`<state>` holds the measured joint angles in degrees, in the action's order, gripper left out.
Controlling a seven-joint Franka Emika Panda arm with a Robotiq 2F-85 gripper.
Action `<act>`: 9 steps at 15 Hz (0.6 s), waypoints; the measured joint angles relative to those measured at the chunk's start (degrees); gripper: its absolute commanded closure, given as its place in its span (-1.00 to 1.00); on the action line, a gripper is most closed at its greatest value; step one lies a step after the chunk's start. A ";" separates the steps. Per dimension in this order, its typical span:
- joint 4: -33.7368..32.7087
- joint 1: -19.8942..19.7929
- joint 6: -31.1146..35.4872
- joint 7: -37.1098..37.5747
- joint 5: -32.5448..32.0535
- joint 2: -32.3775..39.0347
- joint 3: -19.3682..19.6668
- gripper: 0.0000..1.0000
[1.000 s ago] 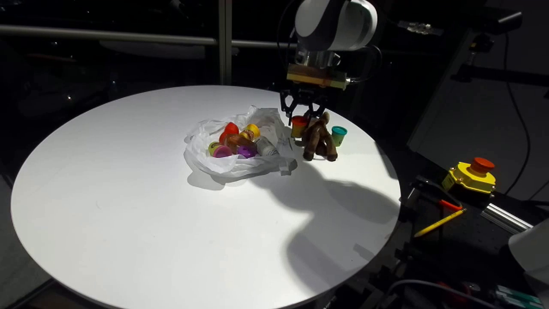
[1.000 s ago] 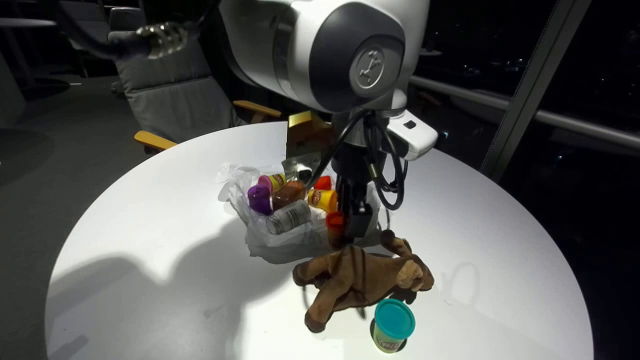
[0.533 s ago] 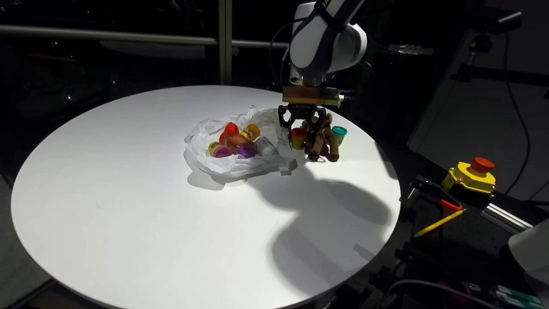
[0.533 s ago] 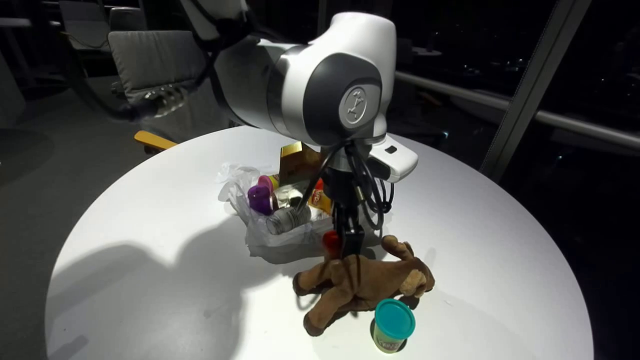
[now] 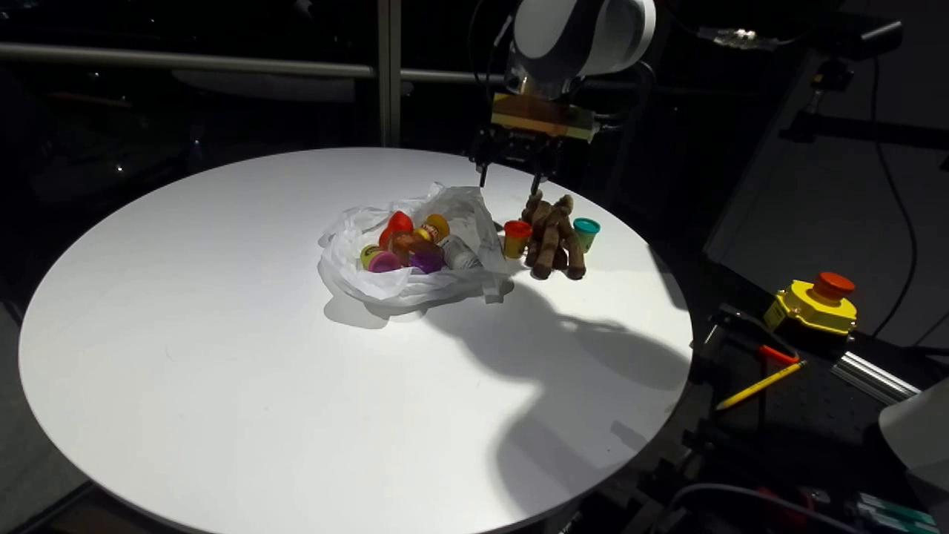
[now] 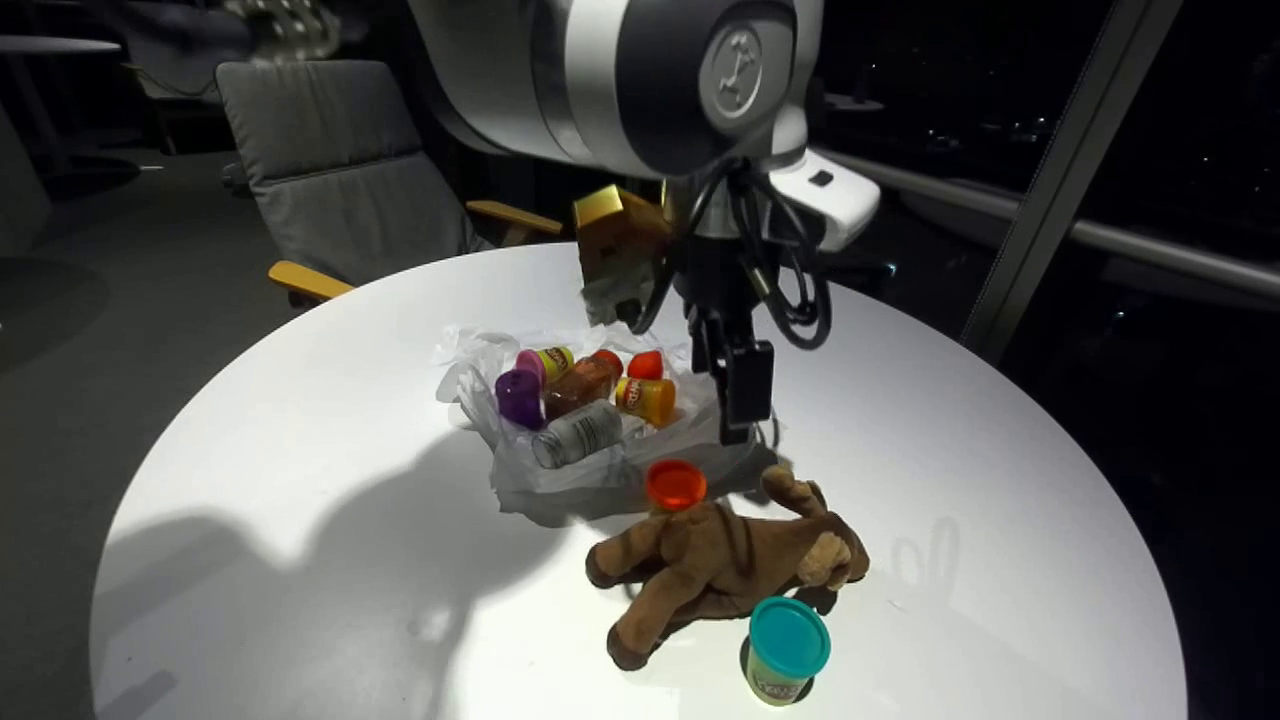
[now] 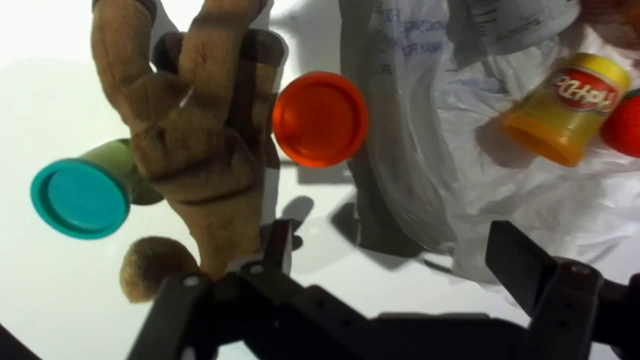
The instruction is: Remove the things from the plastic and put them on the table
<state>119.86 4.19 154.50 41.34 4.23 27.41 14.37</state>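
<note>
A crumpled white plastic bag [image 5: 348, 278] lies spread on the round white table [image 5: 245, 393]. In it are a pink-lidded pot [image 5: 381, 259], a purple toy [image 6: 519, 398], a yellow pot [image 7: 567, 110], a red toy [image 5: 399, 222], a brown item [image 6: 578, 388] and a pale bottle [image 6: 578, 434]. Outside, close to the bag, stands the red-lidded pot [image 7: 320, 119], beside a brown plush animal [image 5: 552, 237] that lies on the table. A teal-lidded pot [image 6: 787, 645] is past the plush. My gripper [image 5: 510, 183] hovers above and behind the red-lidded pot, open, nothing between its fingers [image 7: 520, 267].
A grey chair [image 6: 320, 170] with wooden armrests stands beyond the table. Off the table's edge, a dark bench carries a yellow box with a red button [image 5: 814, 305] and a yellow pencil [image 5: 761, 385]. The plush, the bag and the red-lidded pot sit tightly together.
Earlier the gripper held the red-lidded pot and lowered it to the table between bag and plush. Now the jaws have opened, the pot stands free, and the arm has risen.
</note>
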 measured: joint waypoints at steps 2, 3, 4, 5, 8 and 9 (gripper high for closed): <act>1.32 0.06 -0.97 -3.49 -0.60 -3.73 -1.84 -0.98; 1.83 0.08 -1.88 -5.27 -0.60 -4.84 -3.33 -1.00; 2.17 0.12 -2.90 -6.85 -0.60 -5.34 -4.95 -1.00; 2.36 0.23 -3.70 -8.20 -0.60 -5.29 -6.44 -1.00; 2.49 1.43 -6.13 -11.39 -0.81 -3.97 -9.09 -1.00; 2.39 1.90 -7.03 -12.13 -1.22 -3.53 -9.28 -1.00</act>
<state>122.26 6.09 147.47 29.21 3.01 23.88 5.09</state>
